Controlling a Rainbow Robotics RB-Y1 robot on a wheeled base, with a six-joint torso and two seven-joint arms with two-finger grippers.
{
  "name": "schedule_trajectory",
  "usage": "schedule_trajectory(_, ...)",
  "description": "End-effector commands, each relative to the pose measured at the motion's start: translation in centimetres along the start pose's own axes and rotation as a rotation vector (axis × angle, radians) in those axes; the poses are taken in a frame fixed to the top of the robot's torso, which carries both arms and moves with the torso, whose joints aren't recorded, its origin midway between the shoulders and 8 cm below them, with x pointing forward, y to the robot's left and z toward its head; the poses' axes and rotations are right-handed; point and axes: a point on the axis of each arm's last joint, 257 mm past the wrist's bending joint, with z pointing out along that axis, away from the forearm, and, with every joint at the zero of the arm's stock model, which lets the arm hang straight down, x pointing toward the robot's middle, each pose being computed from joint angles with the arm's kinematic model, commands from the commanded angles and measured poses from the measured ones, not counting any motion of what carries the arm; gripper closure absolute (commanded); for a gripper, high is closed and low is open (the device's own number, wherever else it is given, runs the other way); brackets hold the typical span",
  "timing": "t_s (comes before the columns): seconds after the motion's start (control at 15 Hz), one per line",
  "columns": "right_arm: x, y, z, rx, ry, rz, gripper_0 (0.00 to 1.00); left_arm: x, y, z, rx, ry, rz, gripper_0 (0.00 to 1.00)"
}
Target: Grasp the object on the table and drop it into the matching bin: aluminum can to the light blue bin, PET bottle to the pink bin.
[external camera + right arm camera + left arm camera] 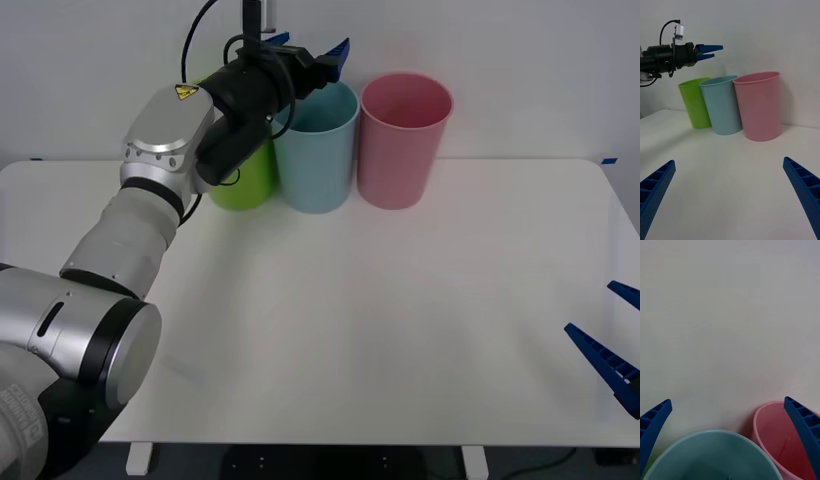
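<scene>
My left gripper [312, 48] hangs open just above the rim of the light blue bin [318, 160], with nothing between its fingers. From the left wrist camera, the left gripper [727, 401] frames the light blue bin's [711, 435] mouth directly below and the pink bin [771, 435] beside it. The pink bin [400, 150] stands right of the blue one on the white table [380, 320]. The aluminum can and the PET bottle are out of view. My right gripper [590, 307] is held open well above the table's right edge, facing the bins [722, 108].
A lime green bin [245, 180] stands left of the light blue one, partly behind my left arm. The three bins line the table's far edge against a plain white wall. The left gripper [716, 51] hovers over them in the right wrist view.
</scene>
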Motion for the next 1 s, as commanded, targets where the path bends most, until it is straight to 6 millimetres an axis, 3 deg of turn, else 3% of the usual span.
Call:
schedule_trajectory(0.07,0.0,0.0,0.0,0.0,0.0,0.0,0.0,-0.3,-0.2,-0.1,0.014,-0.01,-0.029,0.0)
schedule_trajectory(0.2,0.0,0.0,0.0,0.0,0.0,0.0,0.0,-0.1,0.1,-0.6,0.024,-0.014,-0.055,0.0)
schedule_trajectory(0.53,0.0,0.0,0.0,0.0,0.0,0.0,0.0,0.4,2.8,-4.6,0.035,-0.051,-0.104,0.0)
schedule_trajectory(1.0,0.0,0.0,0.0,0.0,0.0,0.0,0.0,0.7,5.5,-13.0,0.067,-0.085,-0.093,0.0)
